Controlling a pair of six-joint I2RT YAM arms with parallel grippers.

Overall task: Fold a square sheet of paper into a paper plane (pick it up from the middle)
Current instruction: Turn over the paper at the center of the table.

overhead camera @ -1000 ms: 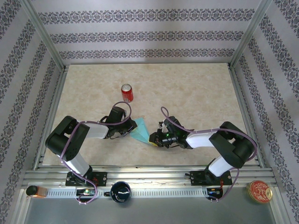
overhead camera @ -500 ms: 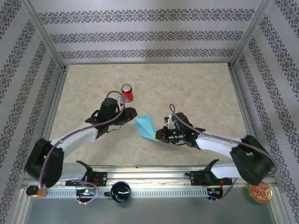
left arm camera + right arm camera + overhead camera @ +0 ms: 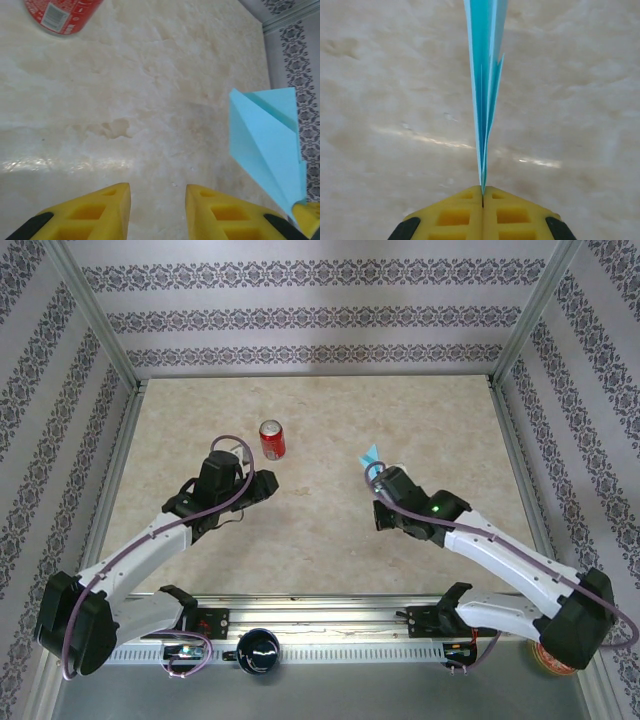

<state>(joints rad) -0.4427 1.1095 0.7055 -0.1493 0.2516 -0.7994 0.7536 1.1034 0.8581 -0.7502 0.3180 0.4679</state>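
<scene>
soda can (image 3: pixel 272 439) behind left tool (image 3: pixel 157 197), paper plane (image 3: pixel 485 75) in right tool (image 3: pixel 483 192)

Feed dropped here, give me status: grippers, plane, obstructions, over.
Right gripper shut on the paper plane. Left gripper open, empty. Red can beyond left gripper, not in the way.

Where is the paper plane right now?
In the top view the paper plane is right of centre, pinched in the right claw, with the red can off to its left.
</scene>
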